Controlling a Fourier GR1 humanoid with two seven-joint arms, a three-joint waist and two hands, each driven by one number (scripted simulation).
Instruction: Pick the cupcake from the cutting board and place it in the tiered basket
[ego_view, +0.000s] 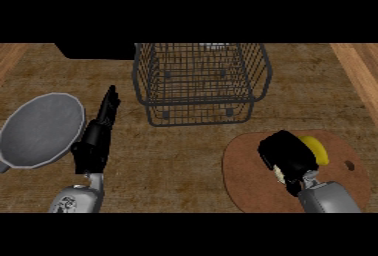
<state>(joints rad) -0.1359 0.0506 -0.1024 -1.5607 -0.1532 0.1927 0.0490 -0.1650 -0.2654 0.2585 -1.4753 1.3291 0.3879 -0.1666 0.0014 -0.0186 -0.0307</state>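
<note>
The cupcake (316, 148) shows as a yellow top and a pale edge on the brown cutting board (247, 172) at the lower right. My right hand (286, 154) lies over it with fingers curled round it, hiding most of it. The dark wire tiered basket (199, 80) stands at the top centre, apart from the board. My left hand (100, 131) is at the left with fingers straight, pointing away from me, holding nothing.
A grey round pan (40, 129) lies at the far left beside my left hand. A black object (96, 50) sits at the counter's back left. Lighter wooden strips run along both side edges.
</note>
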